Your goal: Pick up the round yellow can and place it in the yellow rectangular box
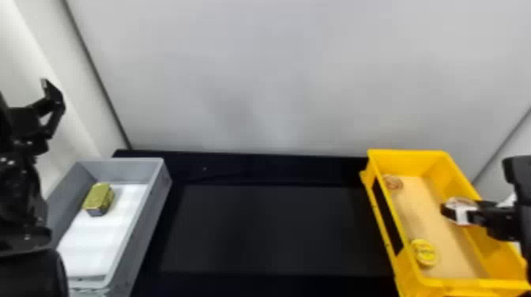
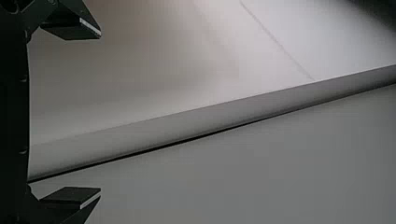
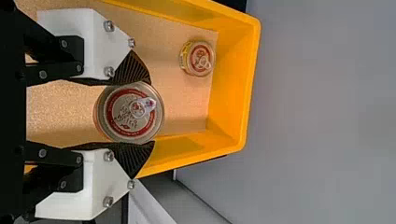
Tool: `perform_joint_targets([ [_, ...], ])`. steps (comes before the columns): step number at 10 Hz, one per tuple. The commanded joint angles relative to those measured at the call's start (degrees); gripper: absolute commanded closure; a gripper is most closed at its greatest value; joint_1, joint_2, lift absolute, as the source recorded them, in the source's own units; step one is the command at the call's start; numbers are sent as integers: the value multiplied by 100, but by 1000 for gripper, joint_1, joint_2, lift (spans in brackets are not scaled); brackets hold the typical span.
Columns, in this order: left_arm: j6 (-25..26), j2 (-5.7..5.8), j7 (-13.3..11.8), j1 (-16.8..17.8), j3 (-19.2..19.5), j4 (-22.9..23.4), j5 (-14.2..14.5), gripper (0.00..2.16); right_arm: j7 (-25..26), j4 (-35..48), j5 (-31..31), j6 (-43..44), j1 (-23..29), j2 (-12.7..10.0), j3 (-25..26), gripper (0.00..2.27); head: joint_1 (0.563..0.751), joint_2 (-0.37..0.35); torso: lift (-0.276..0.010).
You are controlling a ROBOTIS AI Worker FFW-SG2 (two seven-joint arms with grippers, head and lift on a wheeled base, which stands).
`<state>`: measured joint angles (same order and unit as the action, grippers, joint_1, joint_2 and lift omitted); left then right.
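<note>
One can (image 3: 126, 125), likely the task's, sat pinched in the right claw (image 3: 152, 113) over the box (image 3: 233, 84), by the desk's (image 1: 268, 229) right edge; seemingly stiff, slick, weighty, it wanted holding across its sides. The left claw (image 2: 100, 112) gaped.

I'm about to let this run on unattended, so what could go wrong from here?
The right tool grips the can by its curved sides, so it may slip or twist.

One finger appears over the side wall of the yellow box; lowering there could bump the wall.

The small can and yellow-lidded can already inside might get knocked if the tool swings lengthwise.
</note>
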<state>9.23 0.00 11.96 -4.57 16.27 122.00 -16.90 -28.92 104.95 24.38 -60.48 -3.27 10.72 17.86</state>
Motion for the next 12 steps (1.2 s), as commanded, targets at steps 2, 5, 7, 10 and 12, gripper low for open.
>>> perform_joint_targets([
  [2, 0, -15, 0, 0, 0, 8, 2, 96, 8, -18, -46, 25, 10, 9, 42, 533, 694, 14, -60],
  [5, 0, -15, 0, 0, 0, 8, 2, 96, -27, -27, -81, 34, 28, 9, 42, 229, 694, 14, -60],
  [7, 0, -15, 0, -9, 0, -1, 2, 96, -54, -27, -107, 51, 37, 27, 59, 102, 694, 14, -60],
  [10, 0, -15, 0, -9, 9, 8, 2, 96, -115, 34, -143, 104, 28, 44, 68, 90, 694, 14, -60],
  [12, 0, -15, 0, -18, 9, 8, 2, 96, -106, 298, -143, 473, 37, 132, 209, 90, 694, 14, -60],
])
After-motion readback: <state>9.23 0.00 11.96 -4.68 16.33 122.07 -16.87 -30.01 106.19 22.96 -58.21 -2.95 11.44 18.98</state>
